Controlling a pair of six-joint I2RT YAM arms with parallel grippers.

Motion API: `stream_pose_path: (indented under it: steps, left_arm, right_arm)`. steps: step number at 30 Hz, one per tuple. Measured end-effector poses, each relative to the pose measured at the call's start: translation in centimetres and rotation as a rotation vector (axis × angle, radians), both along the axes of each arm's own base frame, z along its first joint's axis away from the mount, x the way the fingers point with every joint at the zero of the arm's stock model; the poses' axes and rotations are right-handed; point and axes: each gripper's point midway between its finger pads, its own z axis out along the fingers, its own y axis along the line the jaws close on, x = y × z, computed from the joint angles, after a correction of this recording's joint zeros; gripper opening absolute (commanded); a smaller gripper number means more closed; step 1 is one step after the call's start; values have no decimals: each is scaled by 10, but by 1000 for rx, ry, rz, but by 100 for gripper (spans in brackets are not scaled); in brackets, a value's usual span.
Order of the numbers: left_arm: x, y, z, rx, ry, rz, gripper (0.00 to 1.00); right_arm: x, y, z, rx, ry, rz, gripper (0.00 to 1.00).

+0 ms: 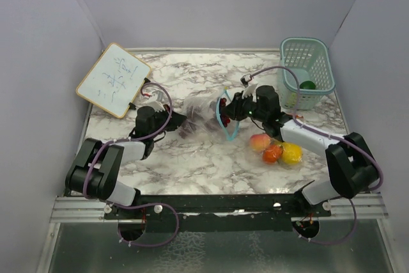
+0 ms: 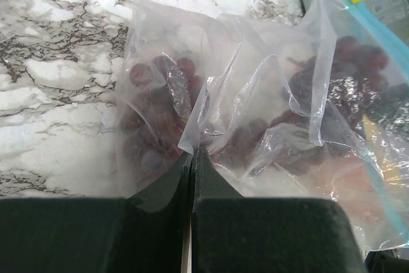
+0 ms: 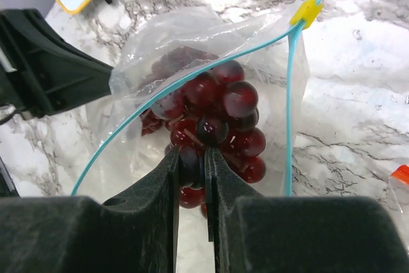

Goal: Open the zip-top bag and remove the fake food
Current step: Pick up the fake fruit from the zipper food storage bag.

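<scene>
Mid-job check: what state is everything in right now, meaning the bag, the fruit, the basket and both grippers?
zip-top bag: open, mouth spread wide.
grapes: inside the bag.
left gripper: shut on the bag's plastic.
right gripper: in the bag's mouth, shut on the grapes.
peach, tomato, lemon: in another clear bag, on the table.
green ball: in the basket.

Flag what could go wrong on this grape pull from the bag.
1. The right pincer pinches only one grape at the near edge of the dark purple plastic grape bunch; it may slip off during the pull.
2. The left pincer grips just a thin fold of the clear zip-top plastic bag; the film could slide free and the bag would drag along.
3. The bunch could snag on the teal zipper rim on its way out.
</scene>
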Motion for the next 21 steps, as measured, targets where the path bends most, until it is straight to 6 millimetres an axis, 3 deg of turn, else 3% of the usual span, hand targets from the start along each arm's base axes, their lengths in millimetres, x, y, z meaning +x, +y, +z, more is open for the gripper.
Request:
stream_pose_path:
  steps: [21]
  left_arm:
    - [6,5,-25,-25,84,63,0]
  right_arm:
    - [-26,-30,84,24,-161,-51,11]
